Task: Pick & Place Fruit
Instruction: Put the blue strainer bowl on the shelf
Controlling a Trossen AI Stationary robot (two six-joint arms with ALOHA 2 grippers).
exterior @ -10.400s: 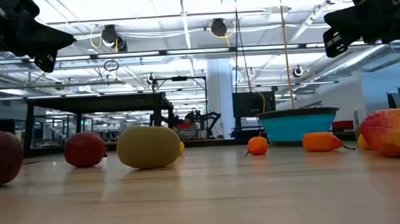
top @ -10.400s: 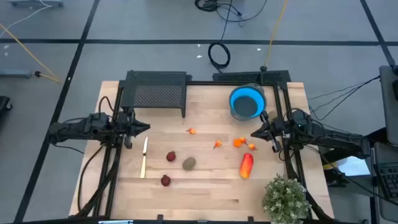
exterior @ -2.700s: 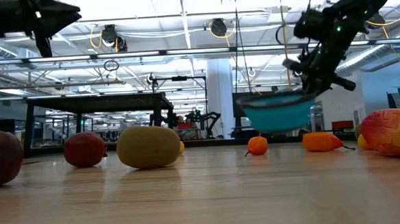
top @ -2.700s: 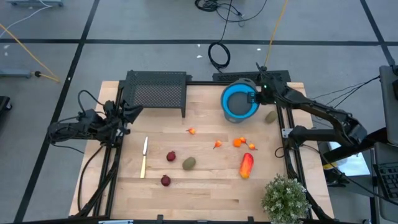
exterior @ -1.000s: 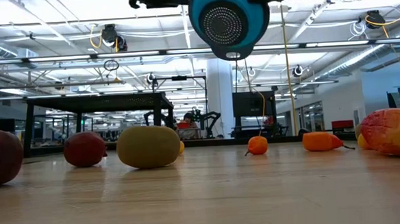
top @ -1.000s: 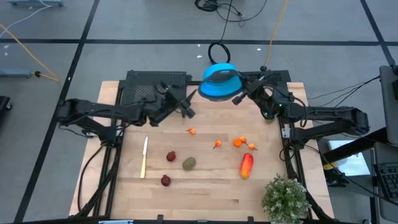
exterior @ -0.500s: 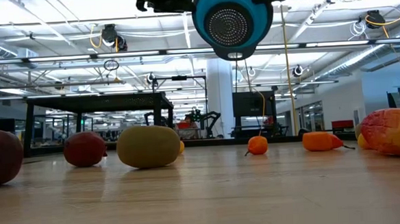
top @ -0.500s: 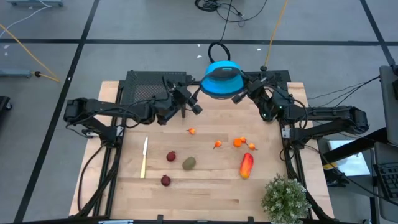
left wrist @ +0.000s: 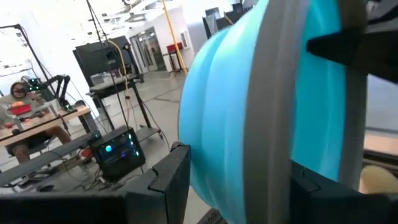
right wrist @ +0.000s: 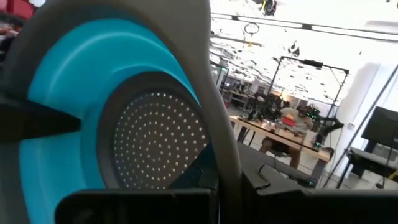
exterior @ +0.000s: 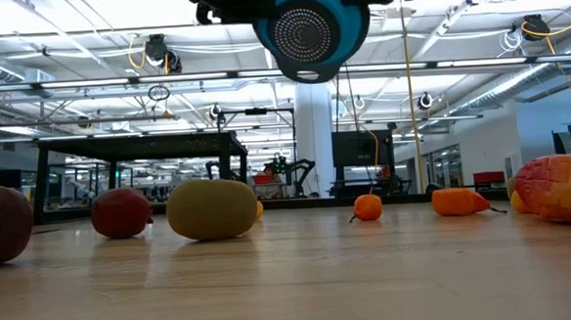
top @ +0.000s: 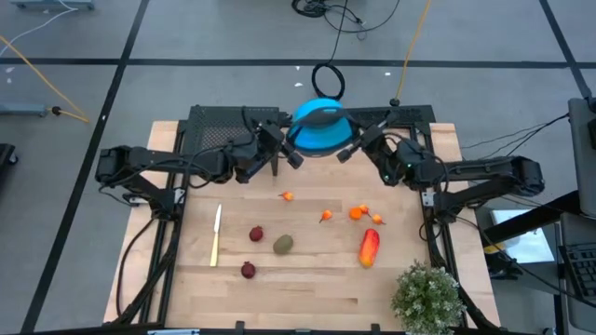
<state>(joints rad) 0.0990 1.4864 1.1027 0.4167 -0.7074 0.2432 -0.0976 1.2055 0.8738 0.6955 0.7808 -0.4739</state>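
I am clamping my right gripper (top: 346, 149) on the blue bowl (top: 319, 129), holding it tipped in the air at upper centre of the high view. My left gripper (top: 284, 149) is pressing its other side, fingers spread around the rim. The fruit (top: 370, 247) is lying on the surface (top: 307, 284), lower centre, beside the knife (top: 216, 235).
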